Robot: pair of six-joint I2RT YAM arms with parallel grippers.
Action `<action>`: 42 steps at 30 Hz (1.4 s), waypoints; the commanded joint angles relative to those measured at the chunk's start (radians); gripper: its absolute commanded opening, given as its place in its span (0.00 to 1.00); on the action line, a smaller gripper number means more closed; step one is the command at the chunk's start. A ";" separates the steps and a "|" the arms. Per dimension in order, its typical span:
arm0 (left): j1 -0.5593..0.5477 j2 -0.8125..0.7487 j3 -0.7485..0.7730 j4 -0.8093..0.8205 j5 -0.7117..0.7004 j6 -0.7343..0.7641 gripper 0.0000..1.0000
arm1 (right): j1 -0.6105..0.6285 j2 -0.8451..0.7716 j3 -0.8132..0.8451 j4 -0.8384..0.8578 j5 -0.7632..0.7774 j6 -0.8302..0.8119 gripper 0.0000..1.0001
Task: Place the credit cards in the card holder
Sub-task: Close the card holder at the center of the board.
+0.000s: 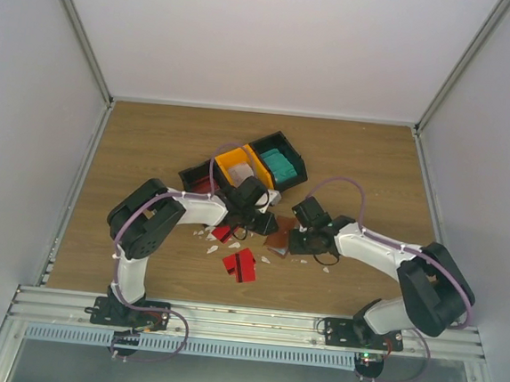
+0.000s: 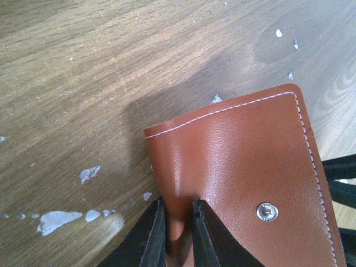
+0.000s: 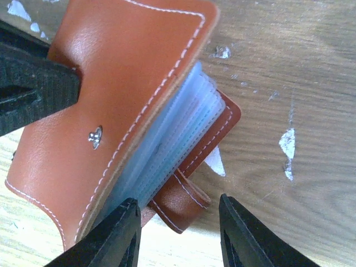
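Both of your hands meet at the card holder [image 1: 279,238] in the middle of the worktop [image 1: 152,137].

Your left hand [image 2: 179,208] is squeezed narrow on the edge of the holder's brown cover [image 2: 239,167] and holds that cover up. Your right hand [image 3: 178,203] is wide, with one finger on each side of the little strap [image 3: 181,200] at the lower flap; you cannot tell if it touches. The pale blue pockets [image 3: 172,133] show between the two flaps. Red credit cards [image 1: 240,264] lie flat, near and to the left of the holder. Small white scraps [image 2: 55,219] lie around. The joined orange and black bins [image 1: 239,165] sit further back.
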 commanded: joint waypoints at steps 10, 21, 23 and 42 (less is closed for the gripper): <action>-0.023 0.061 -0.023 -0.088 0.055 0.074 0.28 | 0.024 0.118 0.040 0.036 0.009 -0.098 0.39; -0.041 0.107 -0.044 -0.186 -0.080 0.120 0.01 | 0.049 0.138 0.022 0.079 0.187 0.028 0.29; -0.044 0.115 -0.058 -0.195 -0.103 0.122 0.00 | 0.050 0.133 0.014 0.077 0.226 0.071 0.29; -0.045 0.106 -0.098 -0.194 -0.132 0.105 0.02 | -0.007 -0.026 0.013 -0.179 0.470 0.383 0.44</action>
